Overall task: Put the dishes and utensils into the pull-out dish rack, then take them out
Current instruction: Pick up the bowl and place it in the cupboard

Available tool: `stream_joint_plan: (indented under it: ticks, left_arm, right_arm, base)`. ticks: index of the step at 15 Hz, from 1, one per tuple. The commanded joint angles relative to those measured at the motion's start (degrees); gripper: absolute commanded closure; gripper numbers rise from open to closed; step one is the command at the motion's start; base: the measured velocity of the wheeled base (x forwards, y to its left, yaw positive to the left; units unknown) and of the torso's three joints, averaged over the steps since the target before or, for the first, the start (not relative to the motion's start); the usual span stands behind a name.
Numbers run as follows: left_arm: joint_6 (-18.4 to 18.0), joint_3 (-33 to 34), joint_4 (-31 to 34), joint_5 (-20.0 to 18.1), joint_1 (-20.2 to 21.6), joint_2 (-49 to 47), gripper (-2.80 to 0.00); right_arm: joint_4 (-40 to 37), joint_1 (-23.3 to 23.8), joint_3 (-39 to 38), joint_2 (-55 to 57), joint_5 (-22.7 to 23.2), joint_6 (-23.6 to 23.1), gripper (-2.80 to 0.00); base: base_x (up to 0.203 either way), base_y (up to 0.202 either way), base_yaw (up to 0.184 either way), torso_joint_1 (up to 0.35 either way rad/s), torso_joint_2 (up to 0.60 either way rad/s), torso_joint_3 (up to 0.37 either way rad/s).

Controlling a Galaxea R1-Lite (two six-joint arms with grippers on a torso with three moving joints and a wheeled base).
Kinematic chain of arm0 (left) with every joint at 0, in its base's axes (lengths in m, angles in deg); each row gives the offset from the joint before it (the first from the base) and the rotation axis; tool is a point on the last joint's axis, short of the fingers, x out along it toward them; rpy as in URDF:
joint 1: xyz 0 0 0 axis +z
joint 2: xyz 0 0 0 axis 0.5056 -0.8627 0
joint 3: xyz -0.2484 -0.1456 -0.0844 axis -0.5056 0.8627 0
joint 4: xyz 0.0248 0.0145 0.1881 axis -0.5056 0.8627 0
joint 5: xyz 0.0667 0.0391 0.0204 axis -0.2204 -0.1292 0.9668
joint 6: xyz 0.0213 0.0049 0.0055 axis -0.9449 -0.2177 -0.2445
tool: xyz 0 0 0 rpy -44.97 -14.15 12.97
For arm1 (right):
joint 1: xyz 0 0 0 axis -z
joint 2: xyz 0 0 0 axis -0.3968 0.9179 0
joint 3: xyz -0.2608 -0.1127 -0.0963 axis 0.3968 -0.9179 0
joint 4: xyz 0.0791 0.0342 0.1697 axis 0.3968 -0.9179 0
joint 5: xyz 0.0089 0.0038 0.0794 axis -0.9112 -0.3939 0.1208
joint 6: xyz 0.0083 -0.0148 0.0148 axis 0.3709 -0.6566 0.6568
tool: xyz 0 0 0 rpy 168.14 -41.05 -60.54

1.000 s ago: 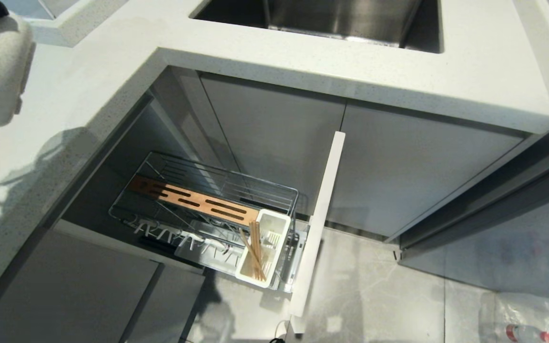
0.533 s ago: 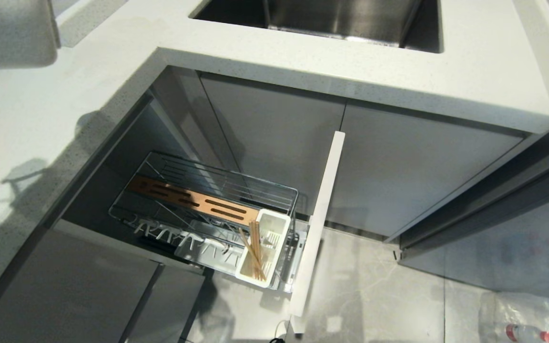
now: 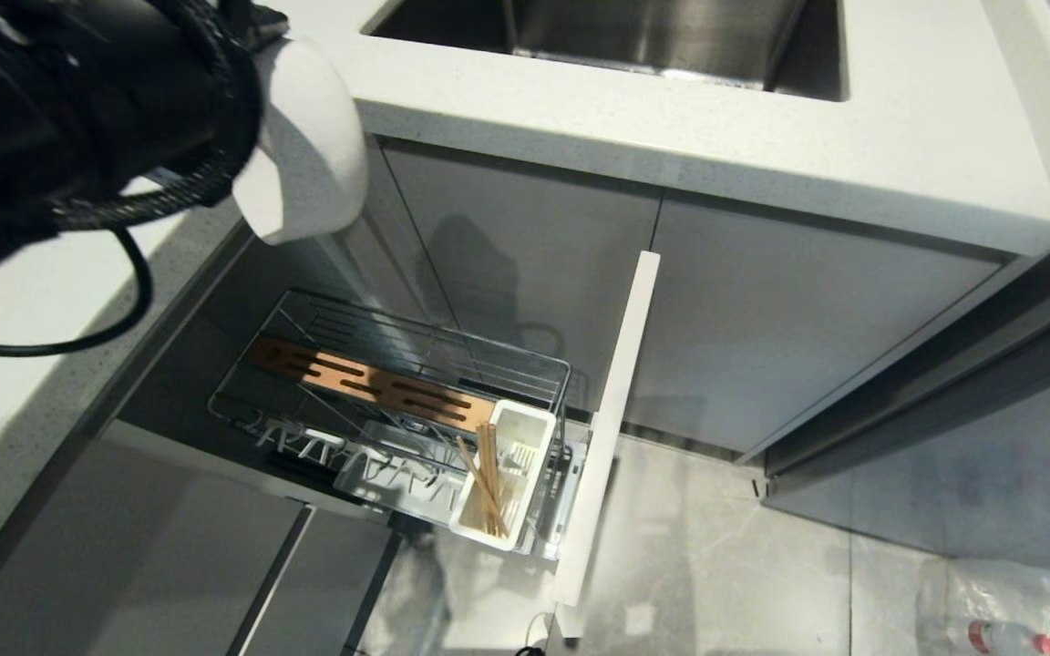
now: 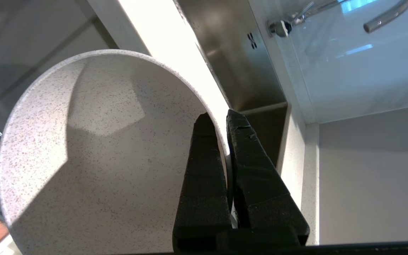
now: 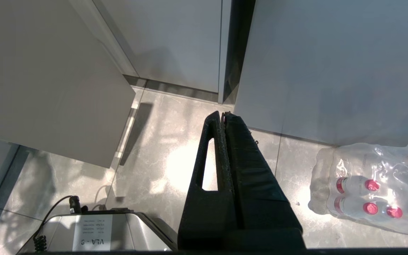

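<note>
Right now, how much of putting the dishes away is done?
Done: the chopsticks stand in the white cutlery box of the pull-out rack. In hand: the left gripper pinches the bowl by its rim, above the rack. Left: set it in. The plate and spoon can't be seen.

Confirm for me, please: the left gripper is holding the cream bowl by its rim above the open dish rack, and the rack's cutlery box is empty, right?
Not quite: the cutlery box holds the chopsticks, as the head view shows. The left gripper does pinch the bowl by its rim above the dish rack.
</note>
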Motion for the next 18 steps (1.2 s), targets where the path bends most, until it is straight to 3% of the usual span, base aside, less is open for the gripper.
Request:
stream_joint_plan:
  ticks: [1, 5, 9, 12, 18]
  left_arm:
    - [0.34, 2.85, -5.23, 0.25, -0.49, -4.38, 0.00]
    - [0.49, 10.37, -20.49, -0.12, 3.74, -10.80, 0.00]
    - [2.02, 15.67, -31.94, -4.88, 9.70, -16.17, 0.00]
    - [3.16, 18.87, -41.50, -6.10, 10.85, -19.95, 0.00]
    - [1.78, 22.47, -55.47, -5.92, 11.73, -30.84, 0.00]
  right_arm:
    - [0.01, 0.01, -0.09, 0.05, 0.00, 0.01, 0.00]
    - [0.02, 0.00, -0.09, 0.05, 0.00, 0.01, 0.00]
    - [0.02, 0.01, -0.09, 0.05, 0.00, 0.01, 0.00]
    - [0.02, -0.06, -0.09, 0.05, 0.00, 0.01, 0.00]
    - [0.01, 0.02, -0.09, 0.05, 0.00, 0.01, 0.00]
  base:
    - [0.000, 0.000, 0.000, 0.000, 0.00, 0.000]
    - [0.000, 0.000, 0.000, 0.000, 0.00, 0.000]
    - [0.000, 0.000, 0.000, 0.000, 0.00, 0.000]
    - [0.000, 0.000, 0.000, 0.000, 0.00, 0.000]
    - [0.000, 0.000, 0.000, 0.000, 0.00, 0.000]
